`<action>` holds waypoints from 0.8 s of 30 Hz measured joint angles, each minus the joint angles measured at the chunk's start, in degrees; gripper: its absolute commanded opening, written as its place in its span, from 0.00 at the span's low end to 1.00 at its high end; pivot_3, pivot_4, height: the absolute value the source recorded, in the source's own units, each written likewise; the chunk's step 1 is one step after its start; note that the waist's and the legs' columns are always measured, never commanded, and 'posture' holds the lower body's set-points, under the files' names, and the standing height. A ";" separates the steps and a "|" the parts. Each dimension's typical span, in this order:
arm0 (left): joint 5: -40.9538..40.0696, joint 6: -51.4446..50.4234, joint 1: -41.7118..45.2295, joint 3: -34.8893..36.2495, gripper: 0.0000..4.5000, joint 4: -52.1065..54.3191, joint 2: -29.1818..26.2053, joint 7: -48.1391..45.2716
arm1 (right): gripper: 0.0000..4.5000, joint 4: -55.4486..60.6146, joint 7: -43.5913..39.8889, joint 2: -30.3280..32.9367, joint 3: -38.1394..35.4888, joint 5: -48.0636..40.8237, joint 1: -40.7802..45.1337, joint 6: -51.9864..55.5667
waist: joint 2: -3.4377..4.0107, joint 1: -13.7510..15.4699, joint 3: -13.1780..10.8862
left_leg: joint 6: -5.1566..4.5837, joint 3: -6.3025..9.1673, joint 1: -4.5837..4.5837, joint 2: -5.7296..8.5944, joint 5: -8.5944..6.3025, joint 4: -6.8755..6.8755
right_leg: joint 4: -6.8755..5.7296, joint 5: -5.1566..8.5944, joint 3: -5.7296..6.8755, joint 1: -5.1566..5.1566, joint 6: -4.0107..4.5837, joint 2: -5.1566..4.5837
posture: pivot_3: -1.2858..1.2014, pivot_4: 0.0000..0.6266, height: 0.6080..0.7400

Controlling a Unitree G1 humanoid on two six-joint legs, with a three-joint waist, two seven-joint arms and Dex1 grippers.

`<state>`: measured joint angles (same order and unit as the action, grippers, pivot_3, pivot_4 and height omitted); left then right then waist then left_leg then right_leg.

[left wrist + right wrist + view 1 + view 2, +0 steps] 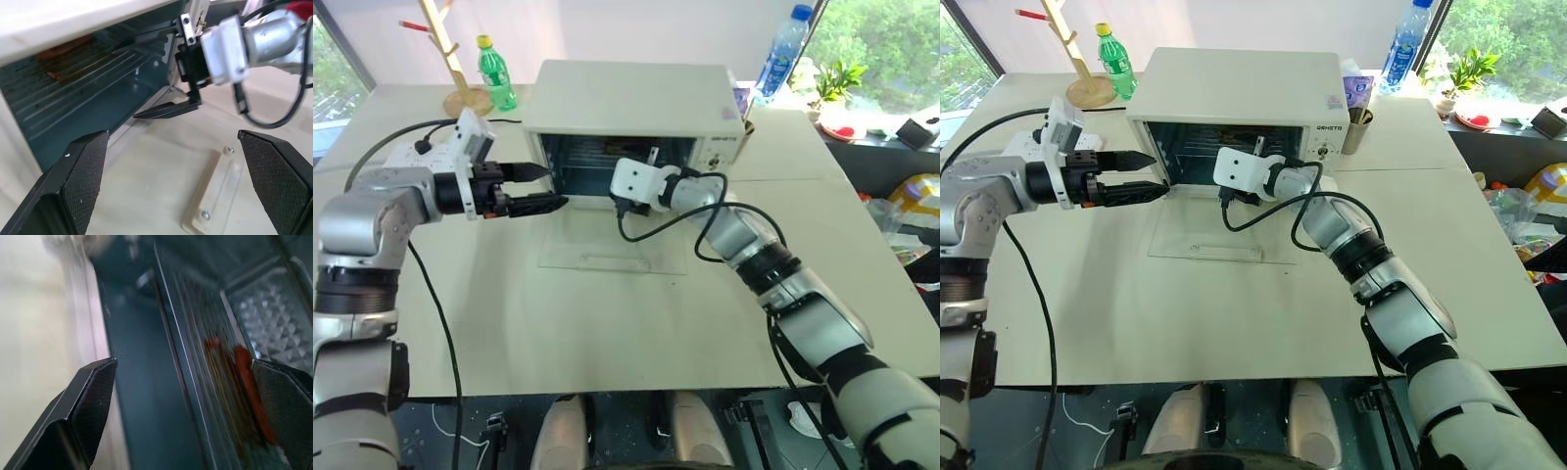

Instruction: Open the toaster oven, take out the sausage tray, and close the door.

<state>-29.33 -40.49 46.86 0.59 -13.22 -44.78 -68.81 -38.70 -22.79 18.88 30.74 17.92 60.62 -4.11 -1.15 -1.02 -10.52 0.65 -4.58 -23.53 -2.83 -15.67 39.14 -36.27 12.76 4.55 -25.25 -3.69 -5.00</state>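
The white toaster oven (pixel 626 93) stands at the back of the table with its glass door (pixel 607 245) folded down flat, the handle (pixel 617 261) nearest me. Inside, the silver sausage tray (pixel 73 68) rests on the rack, a reddish sausage (pixel 249 382) lying on it. My right gripper (pixel 186 396) is open at the oven's mouth, and the tray's front rim (pixel 171 333) runs between its fingers without visible contact. My left gripper (pixel 553 186) is open and holds nothing. It hovers at the left front corner of the opening, pointing toward the right gripper (pixel 127 81).
A green bottle (pixel 496 73) and a wooden stand (pixel 455 59) sit left of the oven, with a white power strip (pixel 421 152) behind my left arm. A blue-capped water bottle (pixel 781 54) and a cup (pixel 1358 127) stand to the oven's right. Black cables hang from both wrists.
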 measured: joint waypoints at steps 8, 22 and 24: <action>6.22 6.96 4.74 -4.25 0.99 -11.95 2.15 -4.12 | 1.00 -18.63 6.87 -5.01 -0.03 6.70 6.55 -8.75 | 0.01 -0.35 -0.01 | 0.08 -0.02 -0.01 -0.03 0.05 -0.05 | -0.05 0.00 0.00 -0.08 0.00 0.02 | 0.52 0.24 0.87; 10.97 12.34 8.90 -4.28 1.00 -21.27 4.73 -6.65 | 0.01 -32.39 14.27 -7.79 0.23 12.69 12.64 -11.20 | 0.02 -0.25 -0.01 | 0.13 -0.01 -0.02 -0.03 0.08 -0.05 | -0.07 0.00 0.00 -0.08 0.00 0.01 | 0.52 0.24 0.87; 11.38 12.64 9.55 -4.25 1.00 -22.27 4.86 -6.75 | 0.01 -32.55 14.34 -7.87 0.10 12.79 12.64 -11.36 | 0.02 -0.27 -0.01 | 0.14 -0.01 -0.02 -0.02 0.08 -0.04 | -0.07 0.00 -0.01 -0.08 0.00 0.00 | 0.52 0.24 0.87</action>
<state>-17.95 -27.84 56.41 -3.66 -35.49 -39.92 -75.55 -71.25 -8.45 11.01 30.84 30.71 73.26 -15.47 -1.13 -1.28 -10.54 0.78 -4.60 -23.54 -2.86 -15.59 39.09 -36.34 12.76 4.54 -25.33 -3.69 -5.00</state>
